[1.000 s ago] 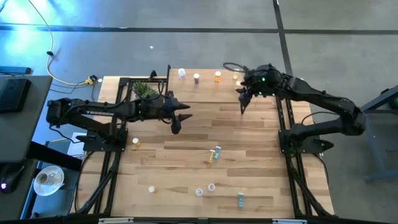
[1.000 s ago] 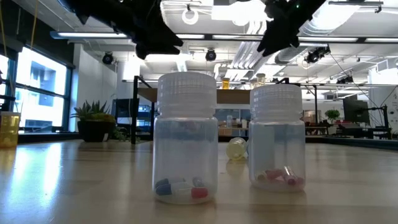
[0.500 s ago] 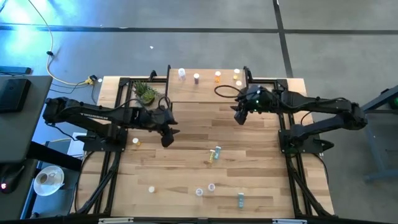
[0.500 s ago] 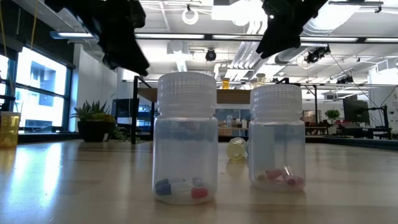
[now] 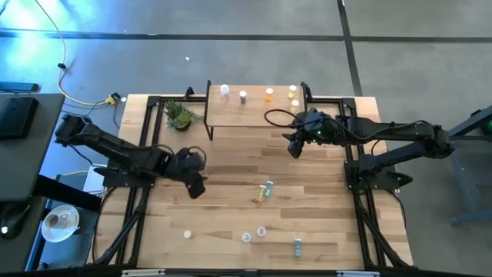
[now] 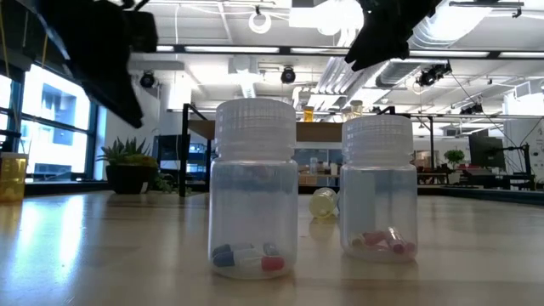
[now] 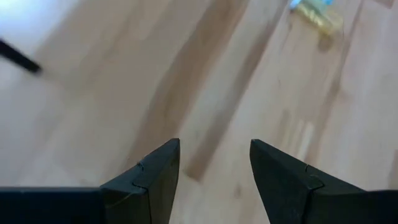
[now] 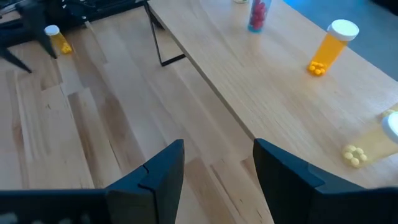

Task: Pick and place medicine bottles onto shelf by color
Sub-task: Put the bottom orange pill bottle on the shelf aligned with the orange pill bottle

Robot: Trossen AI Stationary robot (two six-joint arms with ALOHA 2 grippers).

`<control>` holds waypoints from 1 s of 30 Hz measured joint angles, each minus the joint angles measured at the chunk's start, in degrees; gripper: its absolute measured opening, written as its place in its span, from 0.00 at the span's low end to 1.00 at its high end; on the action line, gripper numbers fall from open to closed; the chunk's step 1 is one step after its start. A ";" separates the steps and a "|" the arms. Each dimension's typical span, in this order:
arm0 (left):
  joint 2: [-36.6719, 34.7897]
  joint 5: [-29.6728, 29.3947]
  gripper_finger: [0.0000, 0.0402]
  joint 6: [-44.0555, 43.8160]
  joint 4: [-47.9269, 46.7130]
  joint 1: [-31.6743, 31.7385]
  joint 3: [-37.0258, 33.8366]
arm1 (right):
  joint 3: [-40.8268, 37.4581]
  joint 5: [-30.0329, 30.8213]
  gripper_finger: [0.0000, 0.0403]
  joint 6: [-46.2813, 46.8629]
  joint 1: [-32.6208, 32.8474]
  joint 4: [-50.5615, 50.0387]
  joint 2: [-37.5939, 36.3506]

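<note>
The shelf (image 5: 254, 111) stands at the table's far edge with several bottles on it, among them an orange one (image 8: 331, 43) and a yellow one (image 8: 373, 146), both upright. A teal and a yellow bottle (image 5: 266, 189) lie together mid-table. More bottles (image 5: 254, 234) stand near the front edge; two of them (image 6: 253, 187) (image 6: 379, 187) fill the low view. My left gripper (image 5: 197, 188) hangs open over bare wood left of the mid-table pair. My right gripper (image 5: 292, 150) hangs open just in front of the shelf's right part. Both hold nothing.
A small potted plant (image 5: 181, 114) sits left of the shelf. An orange bottle (image 8: 57, 38) stands on the table's left side near the left arm. Black frame rails (image 5: 355, 146) run along both table sides. Bare wood lies between the two grippers.
My left gripper has swung from mid-table toward the near left, sunk lower and tipped more steeply downward, staying open. My right gripper has drawn back from the shelf's right end toward the near edge and a little left, still open. No bottle has moved.
</note>
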 joint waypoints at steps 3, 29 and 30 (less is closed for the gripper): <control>0.02 -0.28 0.46 -7.44 -2.52 -4.32 -0.32 | 0.00 0.00 0.46 0.00 0.00 0.05 0.00; 3.99 -6.84 0.46 -50.21 -11.59 -33.99 -0.34 | 0.00 0.02 0.46 -0.50 0.00 0.11 0.04; 4.14 -6.70 0.46 -50.17 -11.68 -35.20 -0.34 | 0.00 0.02 0.46 -0.49 0.00 0.25 0.04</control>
